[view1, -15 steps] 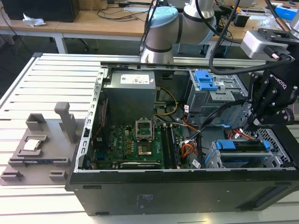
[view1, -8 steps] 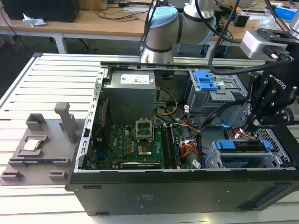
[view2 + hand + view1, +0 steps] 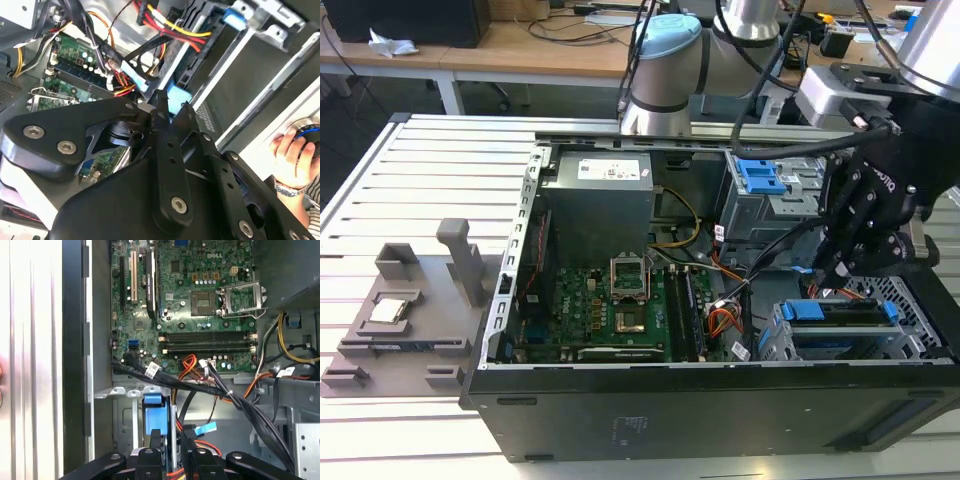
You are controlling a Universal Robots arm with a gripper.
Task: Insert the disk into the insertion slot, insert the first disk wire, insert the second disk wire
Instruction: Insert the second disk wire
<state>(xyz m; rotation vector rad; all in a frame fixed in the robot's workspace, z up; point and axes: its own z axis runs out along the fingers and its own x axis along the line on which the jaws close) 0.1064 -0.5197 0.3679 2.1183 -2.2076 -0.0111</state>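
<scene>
My pincer [image 3: 171,436] hangs inside the open computer case [image 3: 670,410]. Its two black fingertips [image 3: 155,437] are spread a little, with a narrow gap between them and nothing that I can see gripped there. Right below me is the disk [image 3: 835,313]. It stands on edge inside the insertion slot [image 3: 915,303], the perforated grey cage at the exterior view's right, and its bright blue carrier shows along the top. In the first wrist view a blue carrier tab [image 3: 152,412] sits just past my tips. A pale blue flat cable [image 3: 205,429] ends just beside one finger; I cannot tell whether it touches. Beyond that a thick bundle of black cables [image 3: 200,388] crosses the case, with red and orange wires [image 3: 189,362] looping beside it. Farther on lies the green motherboard [image 3: 150,305] with its processor socket [image 3: 202,302]. Past the board stand the grey power supply [image 3: 595,195] and, at the exterior view's right, the taller metal bay [image 3: 790,205] with a blue latch [image 3: 757,178]. The case rests on a white slatted table [image 3: 440,160], where a grey fixture [image 3: 405,320] sits well apart at the exterior view's left. In the second wrist view, beyond the case wall, a person's hand [image 3: 292,155] rests on a round knob [image 3: 306,131].
</scene>
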